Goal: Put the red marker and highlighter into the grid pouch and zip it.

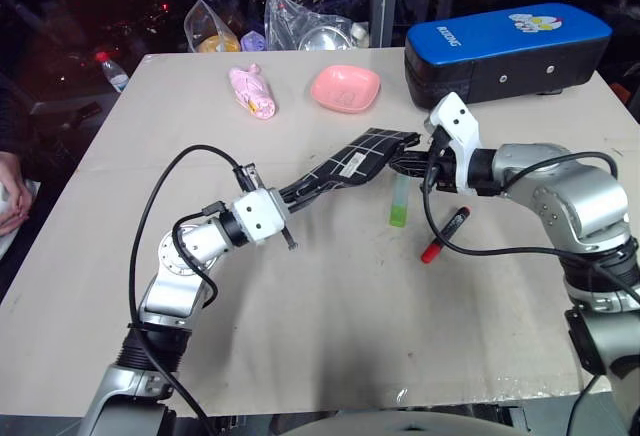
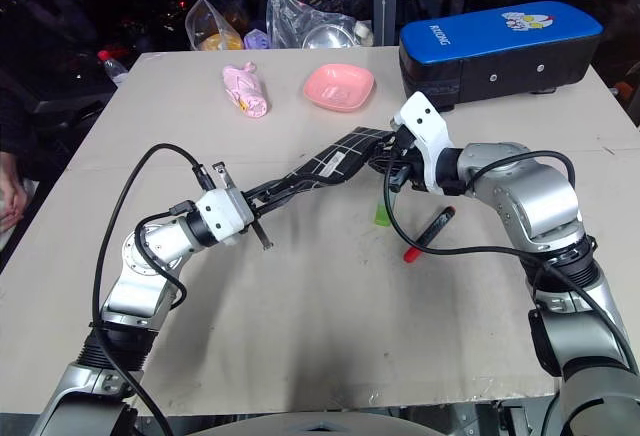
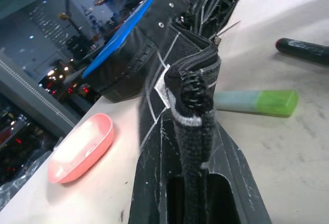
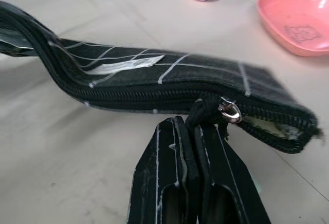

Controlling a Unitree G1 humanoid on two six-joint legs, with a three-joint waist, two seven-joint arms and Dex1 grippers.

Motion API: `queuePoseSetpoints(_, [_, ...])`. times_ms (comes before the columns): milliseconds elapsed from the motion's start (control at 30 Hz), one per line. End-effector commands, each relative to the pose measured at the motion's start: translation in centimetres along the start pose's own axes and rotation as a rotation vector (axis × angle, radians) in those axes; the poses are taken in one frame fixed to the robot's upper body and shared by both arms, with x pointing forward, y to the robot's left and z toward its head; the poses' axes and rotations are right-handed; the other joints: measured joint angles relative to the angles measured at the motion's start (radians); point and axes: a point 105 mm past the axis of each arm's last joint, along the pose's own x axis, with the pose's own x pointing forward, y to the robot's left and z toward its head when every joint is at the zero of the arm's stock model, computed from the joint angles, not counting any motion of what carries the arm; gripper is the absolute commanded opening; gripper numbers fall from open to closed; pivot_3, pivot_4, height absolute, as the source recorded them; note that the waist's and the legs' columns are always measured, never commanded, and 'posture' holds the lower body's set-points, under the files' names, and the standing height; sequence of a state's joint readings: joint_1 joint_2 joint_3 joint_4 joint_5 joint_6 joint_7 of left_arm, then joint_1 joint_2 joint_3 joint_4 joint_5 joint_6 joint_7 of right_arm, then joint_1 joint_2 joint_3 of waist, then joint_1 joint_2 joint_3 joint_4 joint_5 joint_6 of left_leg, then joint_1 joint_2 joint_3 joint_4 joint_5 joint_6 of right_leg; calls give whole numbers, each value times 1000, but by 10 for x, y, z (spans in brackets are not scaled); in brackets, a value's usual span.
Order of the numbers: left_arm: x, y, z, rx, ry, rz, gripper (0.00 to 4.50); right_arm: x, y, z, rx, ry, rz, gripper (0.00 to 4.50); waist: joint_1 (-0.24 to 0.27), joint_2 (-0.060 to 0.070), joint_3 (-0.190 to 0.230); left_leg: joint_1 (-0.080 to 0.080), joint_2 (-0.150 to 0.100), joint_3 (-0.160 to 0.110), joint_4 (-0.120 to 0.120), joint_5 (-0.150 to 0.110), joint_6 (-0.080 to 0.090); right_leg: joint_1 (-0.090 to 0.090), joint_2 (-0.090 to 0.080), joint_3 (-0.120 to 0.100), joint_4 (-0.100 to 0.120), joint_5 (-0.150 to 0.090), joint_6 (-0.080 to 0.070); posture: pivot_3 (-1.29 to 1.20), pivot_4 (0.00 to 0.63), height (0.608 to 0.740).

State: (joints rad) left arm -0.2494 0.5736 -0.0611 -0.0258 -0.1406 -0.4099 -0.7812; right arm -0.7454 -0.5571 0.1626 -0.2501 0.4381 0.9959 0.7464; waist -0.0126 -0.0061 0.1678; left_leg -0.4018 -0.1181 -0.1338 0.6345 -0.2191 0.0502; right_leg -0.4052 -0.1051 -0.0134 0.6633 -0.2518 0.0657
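Pouch [image 1: 340, 171] is up off the surface [image 1: 330, 326], stretched between the two arms, and nothing has gone into it yet as far as I can see. Nearest me, the left gripper [image 3: 193, 193] has its jaws closed on one end of the pouch, pinching the zipper edge. Further out, towards two o'clock from it, the right gripper [image 4: 193, 131] has its jaws closed on the zipper pull [image 4: 229, 111] at the other end; the zip looks shut along most of its length, with only a small gap beyond the pull.

Just below the right gripper the highlighter [image 1: 400, 203] lies on the surface, and the marker [image 1: 446, 233] lies at about four o'clock from it, close by but not touching. Both are well clear of the pouch mouth.

At the far edge, around twelve o'clock, sit a pink dish [image 1: 345, 87], a pink wrapped thing [image 1: 252, 92] and a big blue case [image 1: 505, 51].

So I'd judge this early: opening the zip is the step in hand, and loading both pens and closing it are left.
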Motion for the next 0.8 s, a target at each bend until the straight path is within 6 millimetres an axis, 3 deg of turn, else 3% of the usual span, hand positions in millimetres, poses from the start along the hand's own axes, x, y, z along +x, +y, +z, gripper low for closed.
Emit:
queuePoseSetpoints(33, [2,1,5,17,-32,18,0,1,19,17,-57,-38,84,15,-1,0,0,0,0,0,0,0,0,0,0,0,0,0,0,0,150,734])
queuePoseSetpoints(433, [0,24,13,48,-70,168,0,-6,-2,4,-20,29,-23,15,1,0,0,0,0,0,0,0,0,0,0,0,0,0,0,0,150,734])
queuePoseSetpoints(800, [6,19,11,56,-66,154,0,3,24,22,-33,-17,72,15,1,0,0,0,0,0,0,1,-1,0,0,0,0,0,0,0,150,734])
